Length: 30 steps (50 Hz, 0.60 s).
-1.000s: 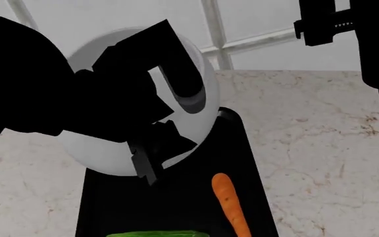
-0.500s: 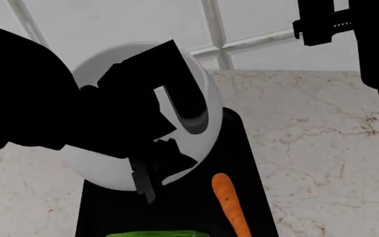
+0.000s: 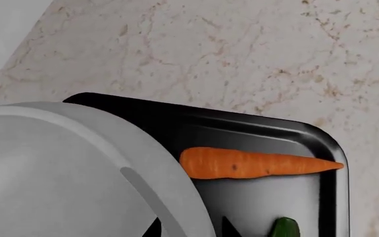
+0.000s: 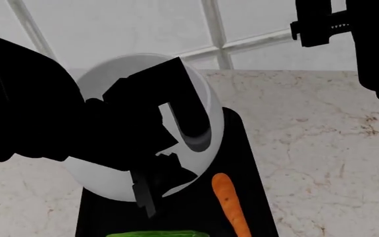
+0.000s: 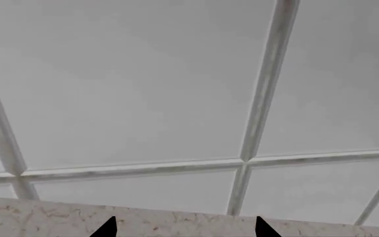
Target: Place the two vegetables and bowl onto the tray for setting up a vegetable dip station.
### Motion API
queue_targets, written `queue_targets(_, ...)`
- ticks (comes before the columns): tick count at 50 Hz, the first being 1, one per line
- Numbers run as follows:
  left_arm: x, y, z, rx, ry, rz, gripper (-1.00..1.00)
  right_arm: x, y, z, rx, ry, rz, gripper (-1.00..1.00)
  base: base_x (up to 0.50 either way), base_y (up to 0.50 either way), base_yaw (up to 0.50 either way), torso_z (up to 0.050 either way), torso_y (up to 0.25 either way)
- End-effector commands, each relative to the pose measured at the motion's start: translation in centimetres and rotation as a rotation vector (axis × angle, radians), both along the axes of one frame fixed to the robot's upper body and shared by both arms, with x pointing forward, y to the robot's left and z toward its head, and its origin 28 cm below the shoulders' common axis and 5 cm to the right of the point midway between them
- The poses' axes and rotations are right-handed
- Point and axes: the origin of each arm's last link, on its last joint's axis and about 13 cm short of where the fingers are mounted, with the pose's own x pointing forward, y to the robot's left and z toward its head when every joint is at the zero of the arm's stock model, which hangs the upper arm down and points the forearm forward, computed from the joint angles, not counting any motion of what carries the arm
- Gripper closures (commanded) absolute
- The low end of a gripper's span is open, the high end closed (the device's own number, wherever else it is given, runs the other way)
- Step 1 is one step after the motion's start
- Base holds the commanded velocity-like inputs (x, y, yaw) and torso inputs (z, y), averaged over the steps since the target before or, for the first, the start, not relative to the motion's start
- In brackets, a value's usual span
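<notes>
The left gripper (image 4: 176, 150) clamps the bowl (image 4: 104, 175) by its rim, holding it tilted over the tray's (image 4: 239, 148) far end, with the carrot (image 4: 229, 202) and cucumber (image 4: 153, 234) lying on the tray nearer the robot. The left wrist view shows the carrot's full length; the head view crops it. The right gripper (image 5: 183, 229), fingertips spread apart, faces the tiled wall (image 5: 143, 84).

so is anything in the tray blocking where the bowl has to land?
Partly. The carrot lies along the tray's right side and the cucumber at its near end. The far end under the bowl, held by the left hand, looks bare; the carrot sits close to the bowl's wall.
</notes>
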Motion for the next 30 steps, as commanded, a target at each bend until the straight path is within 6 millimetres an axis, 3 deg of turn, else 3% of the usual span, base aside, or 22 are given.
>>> queue_targets(1,-0.1,0.0,0.0,0.007,-0.009,0.003,1.0,0.0,0.0,0.0,0.003,-0.001,0.001,-1.0,0.0,0.0,0.0,0.0,0.0)
queue_targets(11,-0.4,-0.2,-0.3,0.017,0.012,-0.029,1.0,0.0,0.0,-0.1,0.001,0.001,0.001,-1.0,0.0,0.0,0.0,0.0,0.0)
queue_targets(12,-0.4,-0.1,-0.5,0.024,0.016,-0.028,-1.0,0.0,0.0,-0.1,0.001,0.001,0.001,-1.0,0.0,0.0,0.0,0.0,0.0)
queue_targets(25,-0.5,0.0,-0.2,0.042,-0.008,-0.027,-1.0,0.0,0.3,0.1,-0.005,0.001,0.015,-1.0,0.0,0.0,0.0,0.0,0.0)
queue_targets(30,-0.6,0.2,1.3,0.016,-0.046,-0.016,-1.0,-0.1,0.1,0.1,-0.004,-0.001,0.01,-1.0,0.0,0.0,0.0,0.0,0.0)
